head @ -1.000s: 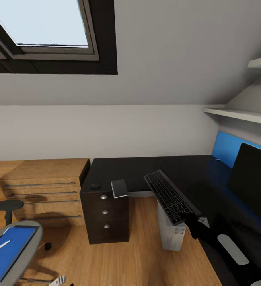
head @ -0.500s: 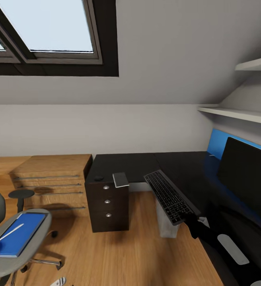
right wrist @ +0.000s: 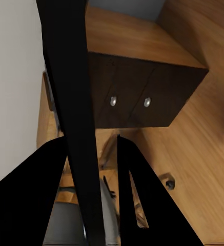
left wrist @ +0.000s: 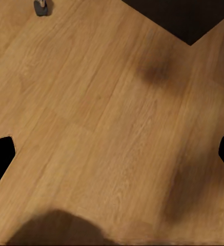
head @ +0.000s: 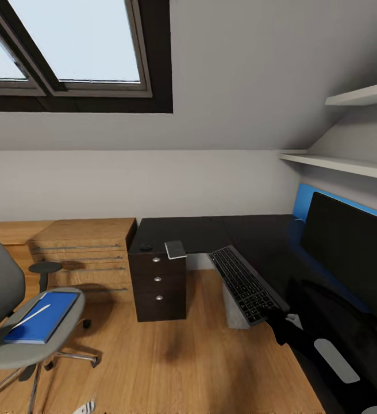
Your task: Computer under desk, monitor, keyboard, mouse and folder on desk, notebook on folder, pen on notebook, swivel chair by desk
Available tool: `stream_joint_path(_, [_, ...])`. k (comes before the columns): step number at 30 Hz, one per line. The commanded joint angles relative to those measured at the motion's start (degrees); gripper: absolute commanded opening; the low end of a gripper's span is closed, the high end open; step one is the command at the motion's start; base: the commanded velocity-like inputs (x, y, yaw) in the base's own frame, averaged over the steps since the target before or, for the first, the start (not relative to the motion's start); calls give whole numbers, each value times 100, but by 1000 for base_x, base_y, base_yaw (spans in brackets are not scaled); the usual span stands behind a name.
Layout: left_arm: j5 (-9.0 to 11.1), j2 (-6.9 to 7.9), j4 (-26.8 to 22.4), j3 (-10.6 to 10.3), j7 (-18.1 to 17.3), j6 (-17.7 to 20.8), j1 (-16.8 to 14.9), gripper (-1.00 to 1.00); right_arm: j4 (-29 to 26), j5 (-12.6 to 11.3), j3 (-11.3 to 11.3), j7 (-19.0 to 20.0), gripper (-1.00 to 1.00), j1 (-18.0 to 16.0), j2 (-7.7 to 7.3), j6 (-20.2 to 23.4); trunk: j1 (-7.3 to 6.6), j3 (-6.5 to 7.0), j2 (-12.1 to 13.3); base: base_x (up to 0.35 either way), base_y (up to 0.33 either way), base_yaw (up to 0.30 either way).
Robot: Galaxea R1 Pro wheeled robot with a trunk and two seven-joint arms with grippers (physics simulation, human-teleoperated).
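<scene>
The right gripper [head: 270, 314] held the keyboard [head: 246, 284] by its near short end, jaws closed on that edge; in the right wrist view the board ran edge-on between the fingers [right wrist: 129, 205]. The keyboard hung in the air off the worktop's [head: 211, 233] front edge, over the floor [head: 171, 356] and above the computer [head: 234, 310]. Its long axis ran from the gripper up and away toward the worktop's inner corner, key face up and tilted toward the room.

To finish the placement well, the board would probably need to be carried fully over the worktop, levelled, and turned so that its long axis lay parallel to the monitor [head: 349, 247], then lowered flat before release. A one-end hold risks sag or slip, so slow motion seems advisable.

The left jaws stood wide apart, empty, over bare floor. The folder [head: 42, 317] lay on the chair [head: 16, 322] seat, pen [head: 32, 315] on top.
</scene>
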Motion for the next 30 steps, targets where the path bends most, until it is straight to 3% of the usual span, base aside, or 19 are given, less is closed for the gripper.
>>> stream_joint_path(1, [57,7,-5,-26,11,2,-2,100,0,-33,14,13,-100,-5,-6,5,-3,-7,-6,-322,-58,0])
stream_joint_path(11, [61,-1,-4,-26,11,3,-2,100,-13,-25,7,120,-100,-5,-11,5,-3,-7,-6,-226,-205,0])
stream_joint_path(30, [61,-61,2,-17,11,0,-2,100,-2,-16,-3,683,-100,-5,-48,5,-3,-7,-6,-16,-42,0])
